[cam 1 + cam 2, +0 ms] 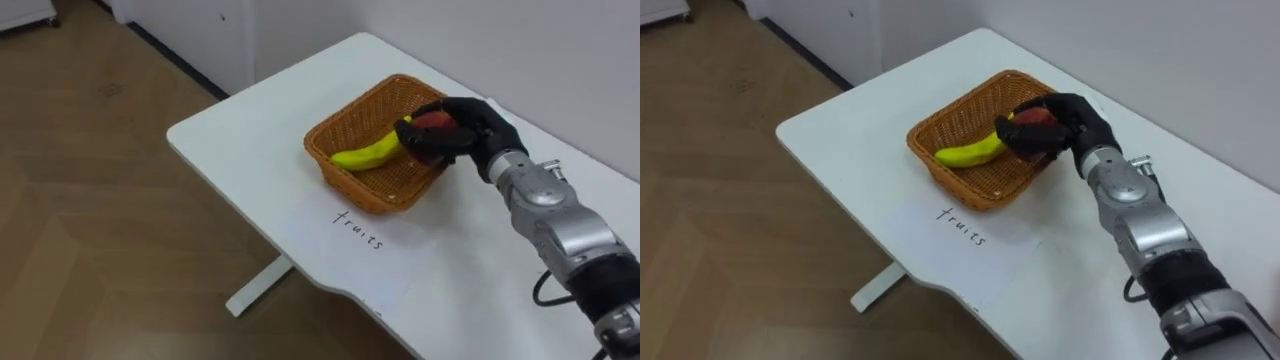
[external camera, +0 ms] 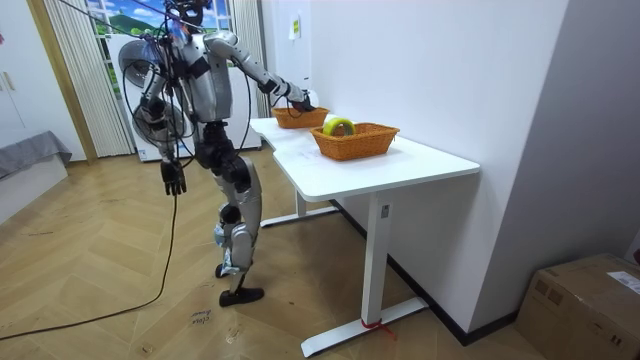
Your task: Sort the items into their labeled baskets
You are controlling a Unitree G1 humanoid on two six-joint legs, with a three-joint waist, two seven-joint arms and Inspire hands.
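My right hand [image 1: 482,126] is curled round a red apple [image 1: 432,123], holding it at the right-hand corner of the wicker fruit basket [image 1: 352,112] — a banana [image 1: 366,153] already lies inside. The basket stands on the white table [image 1: 232,142] beside a handwritten label [image 1: 358,230]. My left hand [image 2: 175,180] hangs at my side.

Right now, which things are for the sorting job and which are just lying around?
For the job:
wicker basket
banana
red fruit, held in the right hand
second basket

Just lying about:
cardboard box on the floor
curtain
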